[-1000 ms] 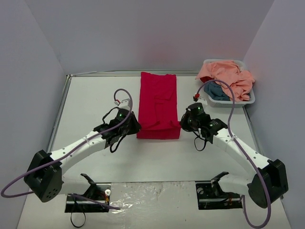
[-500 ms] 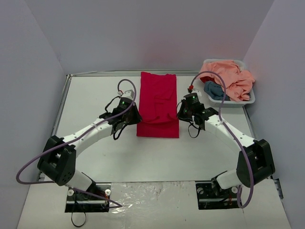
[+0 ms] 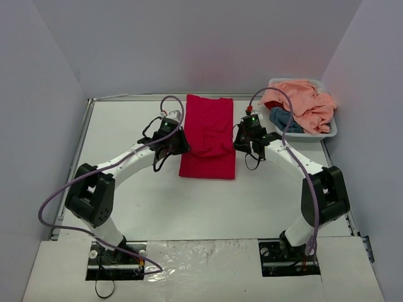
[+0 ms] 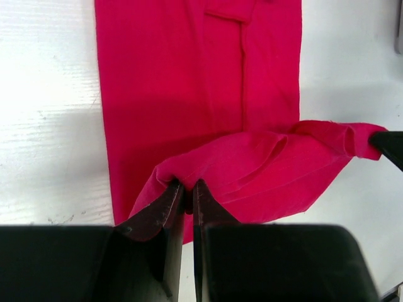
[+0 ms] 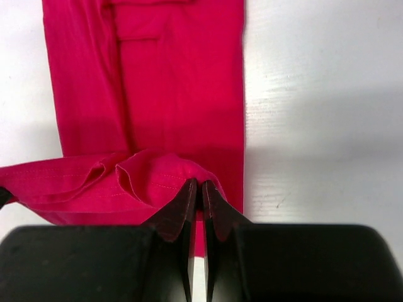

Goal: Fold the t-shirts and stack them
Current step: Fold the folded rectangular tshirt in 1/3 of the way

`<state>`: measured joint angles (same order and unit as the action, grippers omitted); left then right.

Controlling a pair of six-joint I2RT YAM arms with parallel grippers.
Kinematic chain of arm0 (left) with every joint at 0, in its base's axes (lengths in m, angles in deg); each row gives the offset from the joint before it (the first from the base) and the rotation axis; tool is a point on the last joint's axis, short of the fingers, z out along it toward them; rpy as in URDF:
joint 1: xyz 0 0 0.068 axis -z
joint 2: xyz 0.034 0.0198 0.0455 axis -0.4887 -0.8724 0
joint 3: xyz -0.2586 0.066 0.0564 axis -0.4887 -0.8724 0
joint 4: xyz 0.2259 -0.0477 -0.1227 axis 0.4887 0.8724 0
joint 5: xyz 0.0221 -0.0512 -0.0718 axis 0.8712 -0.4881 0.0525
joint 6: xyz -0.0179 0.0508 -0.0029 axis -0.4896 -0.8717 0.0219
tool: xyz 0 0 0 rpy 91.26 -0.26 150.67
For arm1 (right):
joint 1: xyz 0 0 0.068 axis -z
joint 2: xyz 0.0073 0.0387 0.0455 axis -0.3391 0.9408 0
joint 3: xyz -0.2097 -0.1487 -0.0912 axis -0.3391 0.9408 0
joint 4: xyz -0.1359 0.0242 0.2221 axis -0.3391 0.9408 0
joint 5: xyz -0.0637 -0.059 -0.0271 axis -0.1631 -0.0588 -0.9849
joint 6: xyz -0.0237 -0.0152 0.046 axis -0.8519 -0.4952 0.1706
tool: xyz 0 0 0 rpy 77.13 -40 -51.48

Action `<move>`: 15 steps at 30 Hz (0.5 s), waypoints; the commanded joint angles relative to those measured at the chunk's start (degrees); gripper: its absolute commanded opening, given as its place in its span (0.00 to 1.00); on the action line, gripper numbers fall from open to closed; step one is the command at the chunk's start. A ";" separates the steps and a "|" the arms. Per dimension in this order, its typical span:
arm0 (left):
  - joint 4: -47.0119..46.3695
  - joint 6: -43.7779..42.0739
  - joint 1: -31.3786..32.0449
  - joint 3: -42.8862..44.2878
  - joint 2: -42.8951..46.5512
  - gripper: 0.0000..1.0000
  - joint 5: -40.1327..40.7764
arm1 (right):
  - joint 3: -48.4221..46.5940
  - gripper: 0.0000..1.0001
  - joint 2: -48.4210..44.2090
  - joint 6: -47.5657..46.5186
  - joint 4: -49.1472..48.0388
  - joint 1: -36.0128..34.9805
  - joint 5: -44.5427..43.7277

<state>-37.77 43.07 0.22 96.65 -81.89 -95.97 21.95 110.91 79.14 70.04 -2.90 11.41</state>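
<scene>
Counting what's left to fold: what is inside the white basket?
A peach-pink shirt heaped on top, a teal-blue one partly showing beneath. A dark red cloth also shows at the basket's left side.

The overhead view is bright and even, lit softly from above. The white surface (image 3: 126, 126) reads clean without burning out. The left arm (image 3: 126, 163) and right arm (image 3: 293, 162) cast only faint, diffuse shadows. A pink tint from the red shirt (image 3: 208, 126) blooms on the back wall (image 3: 201, 69). Glare streaks the glossy sheet (image 3: 201, 261) at the near edge.

In both wrist views the cloth is sharp, with seams and stitching visible. The left fingers (image 4: 157, 214) and the right fingers (image 5: 179, 211) sit dark and slightly soft close to the lens. A broad, soft shadow band crosses shirt and surface beneath the raised fold.
</scene>
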 commanded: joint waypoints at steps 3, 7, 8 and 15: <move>-0.81 -1.65 -1.00 5.85 -1.30 0.02 -1.04 | -5.37 0.00 3.60 -1.67 -1.77 1.36 1.69; -0.11 -2.52 -1.79 8.40 -3.06 0.02 -1.48 | -7.92 0.00 5.98 -2.28 -1.94 1.89 2.39; -0.11 -2.61 -2.14 8.84 -3.41 0.02 -1.83 | -8.44 0.00 6.33 -2.37 -1.86 1.98 2.39; -0.46 -3.40 -3.72 11.83 -7.36 0.02 -3.58 | -12.22 0.00 10.46 -3.16 -1.85 2.94 3.45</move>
<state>-37.55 40.97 -2.80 105.83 -88.69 -98.35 12.55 120.44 77.13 68.84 -0.52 14.27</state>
